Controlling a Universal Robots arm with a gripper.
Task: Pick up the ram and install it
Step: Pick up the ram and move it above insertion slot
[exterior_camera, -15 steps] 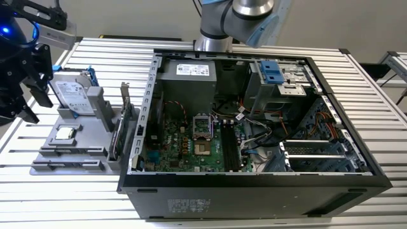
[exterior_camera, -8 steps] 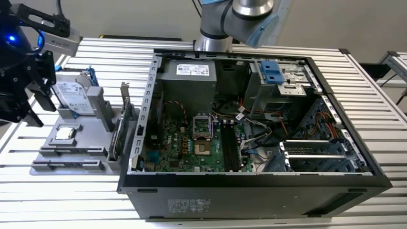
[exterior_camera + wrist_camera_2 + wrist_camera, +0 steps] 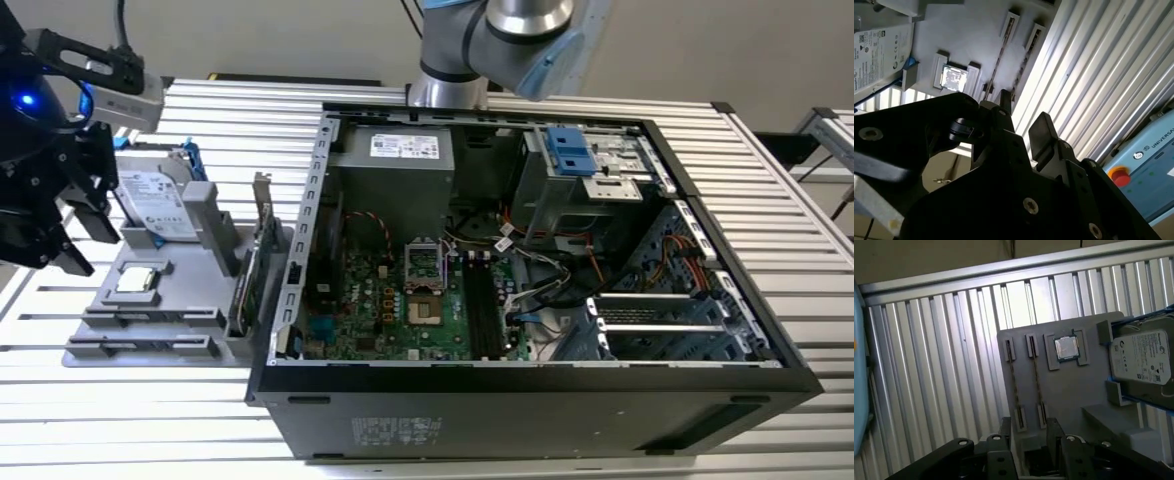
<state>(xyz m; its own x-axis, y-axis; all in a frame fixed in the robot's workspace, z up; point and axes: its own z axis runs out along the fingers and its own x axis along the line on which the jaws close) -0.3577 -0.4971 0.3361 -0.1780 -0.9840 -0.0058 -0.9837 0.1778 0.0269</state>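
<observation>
Two ram sticks, thin dark boards, stand on edge in slots of the grey parts tray (image 3: 1074, 395). In the first wrist view one ram stick (image 3: 1013, 385) and the other (image 3: 1036, 380) run side by side just beyond my gripper (image 3: 1030, 432). The gripper is open, with nothing between its black fingers (image 3: 1054, 427), and hovers above the sticks' near ends. The second wrist view has the same ram sticks (image 3: 1001, 52) beyond the gripper (image 3: 1024, 117). In the exterior view the gripper (image 3: 80, 235) hangs over the tray's far left side.
On the tray (image 3: 187, 285) sit a silver hard drive (image 3: 150, 200), a square processor chip (image 3: 138, 280) and an upright card with metal bracket (image 3: 254, 265). The open computer case (image 3: 534, 400) lies to the exterior view's right, its long memory slots (image 3: 481, 300) exposed. The table is ribbed aluminium.
</observation>
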